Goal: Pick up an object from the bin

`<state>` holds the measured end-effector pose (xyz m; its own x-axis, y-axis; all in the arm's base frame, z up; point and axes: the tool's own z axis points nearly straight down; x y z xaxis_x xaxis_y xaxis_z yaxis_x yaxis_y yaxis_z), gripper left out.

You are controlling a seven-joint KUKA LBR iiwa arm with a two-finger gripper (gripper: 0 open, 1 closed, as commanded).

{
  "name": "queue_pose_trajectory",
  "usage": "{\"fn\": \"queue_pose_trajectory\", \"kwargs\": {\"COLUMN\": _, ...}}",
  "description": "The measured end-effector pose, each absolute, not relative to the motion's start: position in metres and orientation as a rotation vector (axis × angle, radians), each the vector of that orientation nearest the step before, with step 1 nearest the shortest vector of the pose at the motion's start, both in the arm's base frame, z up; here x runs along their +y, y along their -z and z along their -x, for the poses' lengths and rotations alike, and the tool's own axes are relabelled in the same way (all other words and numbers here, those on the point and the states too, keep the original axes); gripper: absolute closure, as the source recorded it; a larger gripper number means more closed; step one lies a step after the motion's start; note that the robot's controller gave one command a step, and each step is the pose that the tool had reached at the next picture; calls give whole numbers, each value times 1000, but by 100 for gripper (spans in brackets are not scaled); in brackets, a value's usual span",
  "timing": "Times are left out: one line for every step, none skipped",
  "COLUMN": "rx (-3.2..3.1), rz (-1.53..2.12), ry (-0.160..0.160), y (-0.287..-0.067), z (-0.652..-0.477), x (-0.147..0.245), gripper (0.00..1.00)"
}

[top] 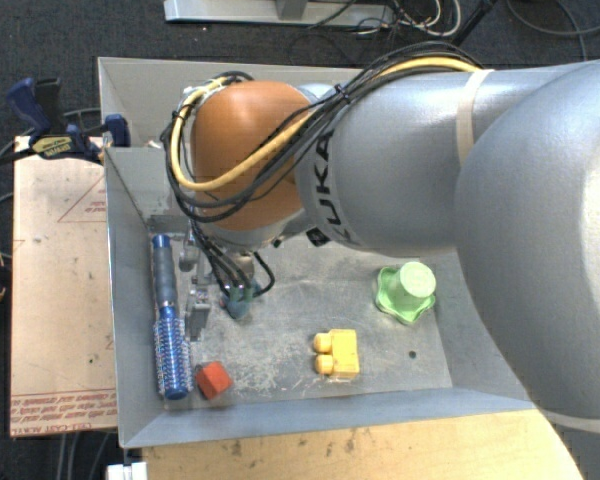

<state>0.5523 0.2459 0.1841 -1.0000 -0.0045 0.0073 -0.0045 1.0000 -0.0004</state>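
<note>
Four loose things lie in the grey metal bin point(280, 373). A blue hairbrush point(166, 318) lies flat along the left wall, its smooth plastic handle toward the far side and its bristly head toward the near side. A small red block point(213, 379), dull and soft at the corners, sits just beside that head. By the middle of the near side is a yellow plastic brick point(337, 354) with two round studs on its left end. At the right, a translucent green cup point(407, 291) lies tilted.

A glossy orange domed cover point(245, 153), wrapped in black and yellow cables point(420, 63), hides most of the wrist. Below it the jaws hang just right of the hairbrush, near where handle meets head. I cannot tell how far apart they stand or whether they grip anything. The broad grey arm point(480, 168) covers the bin's right side.

The bin's floor is scuffed, with pale scratches. Outside the bin is dark carpet point(40, 28).
</note>
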Motion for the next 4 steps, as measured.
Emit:
{"fn": "queue_pose_trajectory", "kwargs": {"rx": -3103, "rz": -475, "ry": -4, "y": -135, "z": -572, "x": 162, "gripper": 0}}
{"fn": "queue_pose_trajectory", "kwargs": {"rx": -3134, "rz": -258, "ry": 7, "y": -75, "z": -585, "x": 141, "gripper": 0}}
{"fn": "queue_pose_trajectory", "kwargs": {"rx": -3137, "rz": -257, "ry": 7, "y": -79, "z": -587, "x": 141, "gripper": 100}}
{"fn": "queue_pose_trajectory", "kwargs": {"rx": -3132, "rz": -362, "ry": 4, "y": -216, "z": -584, "x": 149, "gripper": 100}}
